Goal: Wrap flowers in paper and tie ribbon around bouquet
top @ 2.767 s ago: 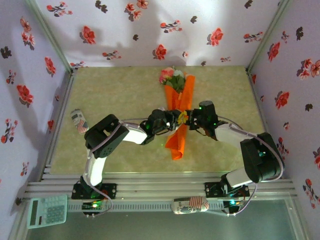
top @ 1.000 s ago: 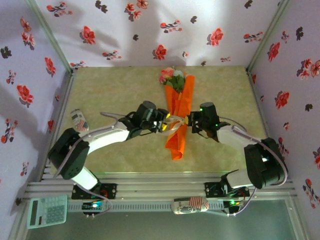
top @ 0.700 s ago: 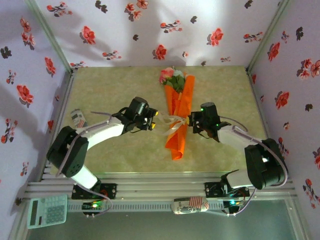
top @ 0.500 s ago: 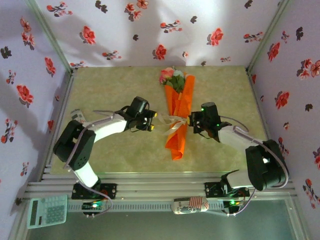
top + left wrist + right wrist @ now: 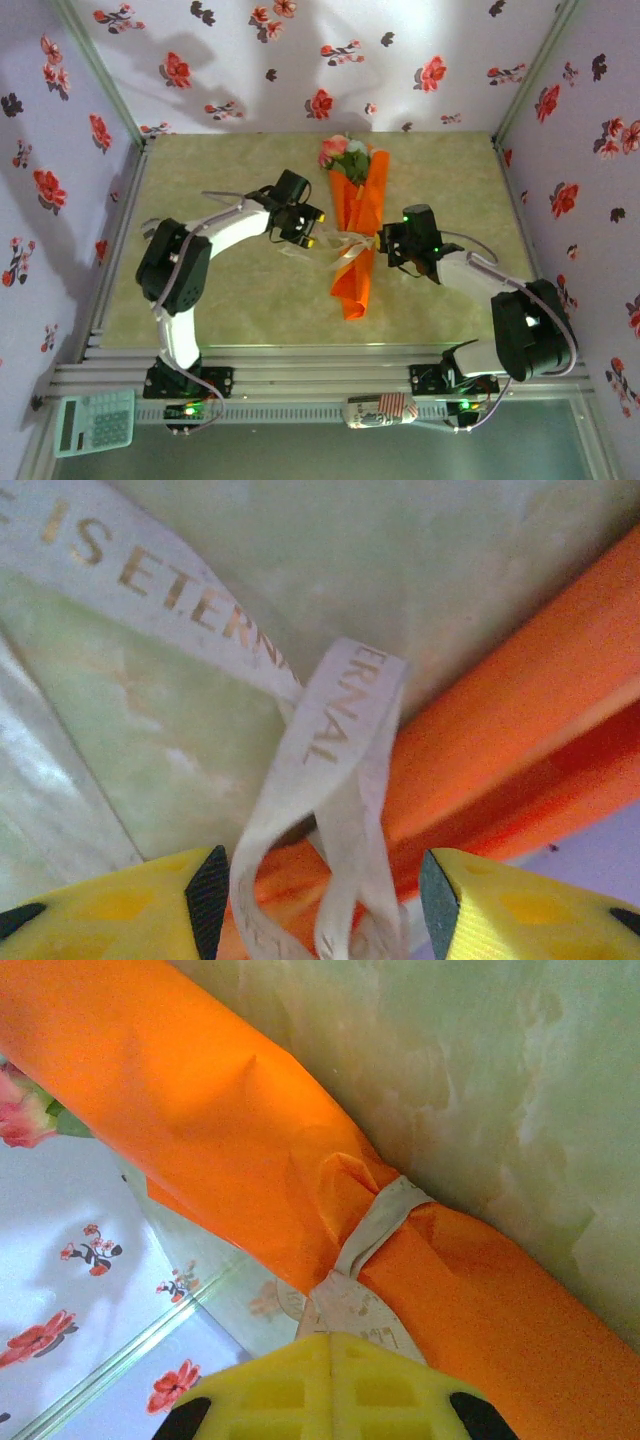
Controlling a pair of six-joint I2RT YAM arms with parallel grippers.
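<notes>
The bouquet [image 5: 357, 215], an orange paper [image 5: 220, 1130] cone, lies on the table with the flowers [image 5: 343, 152] at its far end; a pink bloom [image 5: 20, 1110] peeks out. The whitish ribbon [image 5: 346, 246] is wound round its middle. My right gripper [image 5: 384, 241] sits just right of the cone, its yellow fingers [image 5: 330, 1338] shut on the ribbon [image 5: 375, 1225] by the knot. My left gripper [image 5: 312, 231] is just left of the cone. In the left wrist view it [image 5: 320, 880] stands open, and a loose loop of lettered ribbon [image 5: 330, 730] hangs between the pads without being pinched, over the orange paper [image 5: 520, 710].
Flower-print walls close the table in at the left, back and right. A calculator [image 5: 93, 422] and a patterned pouch [image 5: 380, 410] lie on the front ledge by the arm bases. Bare table [image 5: 230, 300] stretches left of the cone.
My left gripper drew back leftward from the bouquet, then shifted slightly toward the back as its elbow swung right. The right gripper closed on the ribbon; the bouquet did not move.
</notes>
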